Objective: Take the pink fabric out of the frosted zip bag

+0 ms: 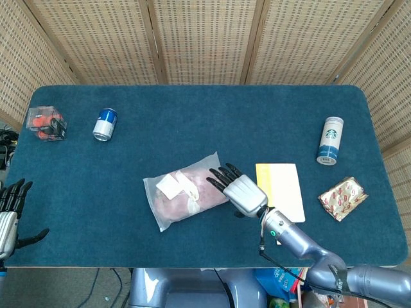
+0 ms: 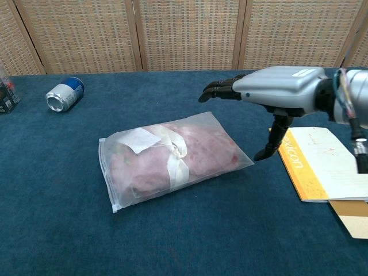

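At the table's near left edge, the left hand [image 1: 9, 215] hovers with fingers spread, holding nothing, well apart from the work. Further back on the dark blue cloth-covered table [image 1: 192, 115] lie a clear box of red items [image 1: 46, 122] and a blue drink can [image 1: 105, 124] on its side. Near the table's middle lies the frosted zip bag [image 2: 172, 157], flat and sealed, with the pink fabric [image 2: 201, 150] bundled inside under a pale band and a white label. Judged from appearance, the bag is light, soft and slippery; the film would slide under a flat palm, so one hand is best set on an end edge while the other works the zip. Which end carries the zip cannot be told. The right hand [image 2: 275, 91] hovers just above the bag's right end, fingers extended and apart, grasping nothing. Beyond it lies a yellow-and-white booklet [image 2: 319, 161].
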Robot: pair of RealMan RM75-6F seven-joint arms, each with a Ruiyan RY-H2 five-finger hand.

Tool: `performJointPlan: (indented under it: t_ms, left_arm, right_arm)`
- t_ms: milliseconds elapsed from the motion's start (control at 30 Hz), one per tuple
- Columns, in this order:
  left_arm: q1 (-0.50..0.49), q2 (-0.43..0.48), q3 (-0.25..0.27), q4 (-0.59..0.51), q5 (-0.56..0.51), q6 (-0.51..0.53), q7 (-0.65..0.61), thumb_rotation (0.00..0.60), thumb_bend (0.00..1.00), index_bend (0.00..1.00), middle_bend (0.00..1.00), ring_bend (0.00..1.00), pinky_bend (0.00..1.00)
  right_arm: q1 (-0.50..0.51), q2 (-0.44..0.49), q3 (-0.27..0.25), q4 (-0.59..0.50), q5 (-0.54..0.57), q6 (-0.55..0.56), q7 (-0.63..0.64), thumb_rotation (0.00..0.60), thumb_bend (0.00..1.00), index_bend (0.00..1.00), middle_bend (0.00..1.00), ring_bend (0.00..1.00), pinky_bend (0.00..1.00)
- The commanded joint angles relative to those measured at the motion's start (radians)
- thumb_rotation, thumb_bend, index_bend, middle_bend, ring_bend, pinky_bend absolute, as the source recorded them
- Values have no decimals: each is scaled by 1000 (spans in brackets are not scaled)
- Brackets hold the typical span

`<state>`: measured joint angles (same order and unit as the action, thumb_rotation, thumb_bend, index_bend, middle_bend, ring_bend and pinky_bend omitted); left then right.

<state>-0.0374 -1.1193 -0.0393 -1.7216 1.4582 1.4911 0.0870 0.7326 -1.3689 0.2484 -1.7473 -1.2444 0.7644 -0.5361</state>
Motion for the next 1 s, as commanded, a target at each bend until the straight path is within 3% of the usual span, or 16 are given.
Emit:
performJointPlan:
  t_ms: [33, 200, 467, 833, 1000]
  left_arm:
    - [-9, -5, 0, 1, -14, -21, 12, 600, 122, 0, 0, 0, 0]
    - [-14, -6, -3, 1, -28, -31, 17, 600, 122, 0, 0, 0, 0]
    - [-19, -6, -6, 0, -42, -39, 18, 600, 123, 0, 0, 0, 0]
    - [-27, -9, -11, 4, -63, -54, 21, 600, 127, 0, 0, 0, 0]
    - [-28, -9, -11, 6, -68, -56, 19, 600, 128, 0, 0, 0, 0]
  right_arm:
    - [134, -103, 8, 42, 307, -9, -228, 600, 0, 0, 0, 0, 0]
    - [236, -169, -6, 60, 533, 72, -345, 600, 0, 0, 0, 0, 0]
    - [334, -239, -42, 120, 703, 132, -432, 600, 0, 0, 0, 0, 0]
    - [390, -320, -69, 218, 693, 151, -396, 600, 0, 0, 0, 0, 0]
    - [383, -352, -68, 280, 647, 137, -321, 600, 0, 0, 0, 0, 0]
